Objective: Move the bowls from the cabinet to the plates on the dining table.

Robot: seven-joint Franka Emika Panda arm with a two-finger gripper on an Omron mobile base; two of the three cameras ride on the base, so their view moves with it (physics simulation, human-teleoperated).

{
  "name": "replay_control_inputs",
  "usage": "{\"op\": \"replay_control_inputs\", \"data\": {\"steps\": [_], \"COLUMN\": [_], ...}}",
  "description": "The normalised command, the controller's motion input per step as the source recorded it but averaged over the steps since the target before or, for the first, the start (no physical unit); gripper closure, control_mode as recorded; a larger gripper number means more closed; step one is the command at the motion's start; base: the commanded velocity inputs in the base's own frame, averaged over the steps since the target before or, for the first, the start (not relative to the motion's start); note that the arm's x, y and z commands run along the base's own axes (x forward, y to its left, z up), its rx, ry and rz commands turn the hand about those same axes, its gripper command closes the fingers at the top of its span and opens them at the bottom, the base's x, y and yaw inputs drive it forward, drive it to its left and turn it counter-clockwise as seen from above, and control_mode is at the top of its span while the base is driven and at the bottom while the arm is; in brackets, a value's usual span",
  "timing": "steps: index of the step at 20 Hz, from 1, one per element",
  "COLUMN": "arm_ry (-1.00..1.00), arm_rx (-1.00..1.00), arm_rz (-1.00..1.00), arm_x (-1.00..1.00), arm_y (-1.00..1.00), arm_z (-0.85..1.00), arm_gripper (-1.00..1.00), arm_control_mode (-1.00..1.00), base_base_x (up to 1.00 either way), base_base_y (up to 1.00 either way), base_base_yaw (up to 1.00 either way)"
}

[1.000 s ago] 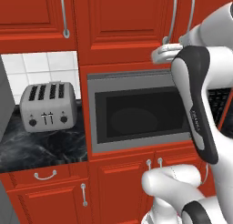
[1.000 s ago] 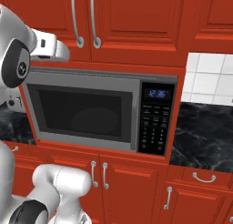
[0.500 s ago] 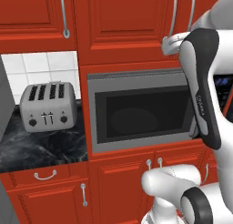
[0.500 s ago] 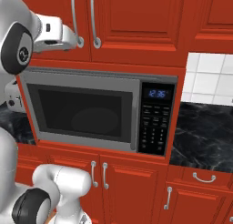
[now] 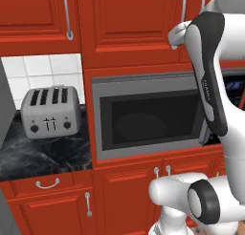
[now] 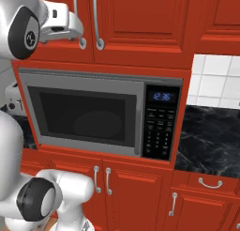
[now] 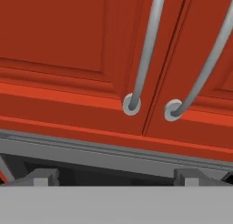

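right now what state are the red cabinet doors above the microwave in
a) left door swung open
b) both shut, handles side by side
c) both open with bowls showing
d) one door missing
b: in the hand view the two cabinet doors meet at a closed seam, with the two silver handles on either side of it, and no interior or bowls are exposed.

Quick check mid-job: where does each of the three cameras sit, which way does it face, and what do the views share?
Left base view: behind the arm to its left, facing the microwave and toaster; the white arm rises at right.
Right base view: behind the arm to its right, facing the microwave; the arm rises at left.
Hand view: on the hand, looking along the open gripper at the closed cabinet and its two handles.
Shared: both base views show the microwave and the cabinet doors above it.
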Motion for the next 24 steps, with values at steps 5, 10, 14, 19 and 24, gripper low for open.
{"op": "replay_control_inputs", "data": {"steps": [5,10,14,19,24], "arm_ry": [0.0,0.0,0.0,0.0,0.0], "arm_rx": [0.0,0.0,0.0,0.02,0.1], "arm_rz": [-0.01,-0.13,-0.15,-0.08,-0.02], "arm_x": [0.29,0.35,0.39,0.47,0.34], "arm_y": [0.0,0.0,0.0,0.0,-0.02], "arm_z": [0.02,0.03,0.01,0.0,0.0], "arm_gripper": [-1.0,-1.0,-1.0,-1.0,-1.0], "arm_control_mode": [-1.0,-1.0,-1.0,-1.0,-1.0], "base_base_x": [0.0,0.0,0.0,0.0,0.0], "base_base_y": [0.0,0.0,0.0,0.0,0.0], "base_base_yaw": [0.0,0.0,0.0,0.0,0.0]}}
